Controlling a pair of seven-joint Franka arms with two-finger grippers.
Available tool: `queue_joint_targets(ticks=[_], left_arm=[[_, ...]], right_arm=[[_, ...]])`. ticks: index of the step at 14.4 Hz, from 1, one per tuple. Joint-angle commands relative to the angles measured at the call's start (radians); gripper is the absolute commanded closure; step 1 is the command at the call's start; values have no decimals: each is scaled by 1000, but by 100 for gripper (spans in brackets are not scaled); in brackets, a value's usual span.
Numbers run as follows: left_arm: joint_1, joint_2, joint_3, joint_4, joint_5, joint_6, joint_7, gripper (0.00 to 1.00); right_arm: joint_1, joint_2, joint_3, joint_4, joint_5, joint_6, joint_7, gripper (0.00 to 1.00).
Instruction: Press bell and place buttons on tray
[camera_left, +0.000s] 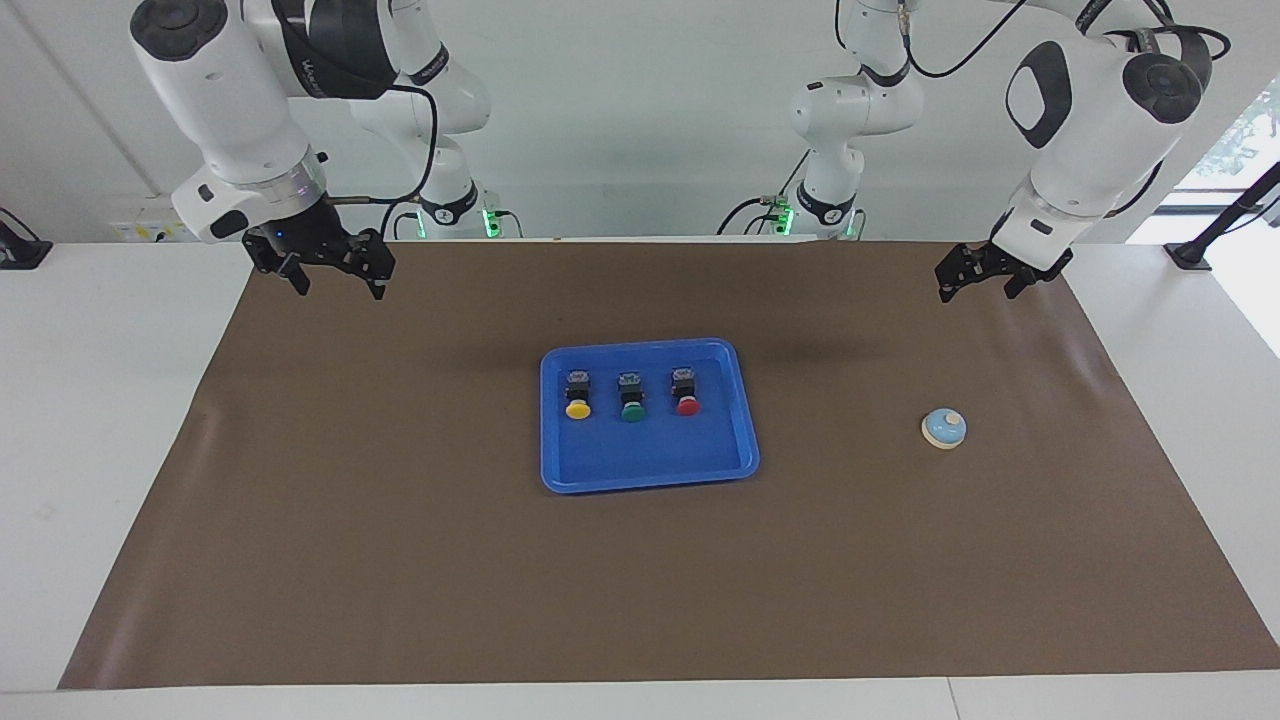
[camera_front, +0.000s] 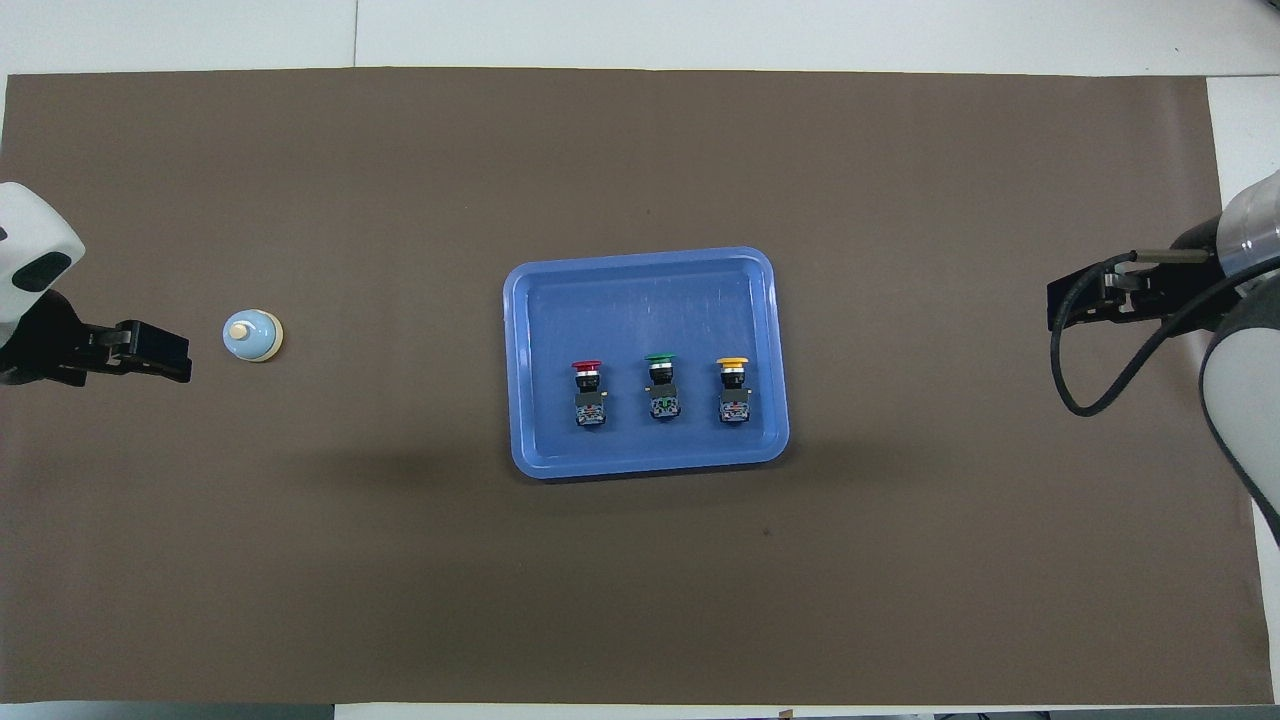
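While grippers hang empty (R (camera_left: 335, 270) open), buttons (camera_left: 632, 393) in tray (camera_left: 650, 475).

Both arms are glossy white with rounded shells and dark grey caps over the joints. Black cables loop along them, and green lights glow at the two bases. The right gripper (camera_left: 335, 268) and left gripper (camera_left: 985, 272) are black, each mounted under a white wrist block.
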Motion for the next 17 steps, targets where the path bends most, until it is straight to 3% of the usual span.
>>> queue_joint_targets(ticks=[1,6,17], left_arm=[[-11,-22,5,10,-6,-39,-1,0],[-8,50,6,104,-6,-87,6,0],[-4,41,6,86,-6,-82,9,0]], right_arm=[[-13,-25,9,-30,-11,9,-9,0],[-11,-25,9,-30,-10,9,-9,0],[-11,-25,9,-30,-10,9,-9,0]])
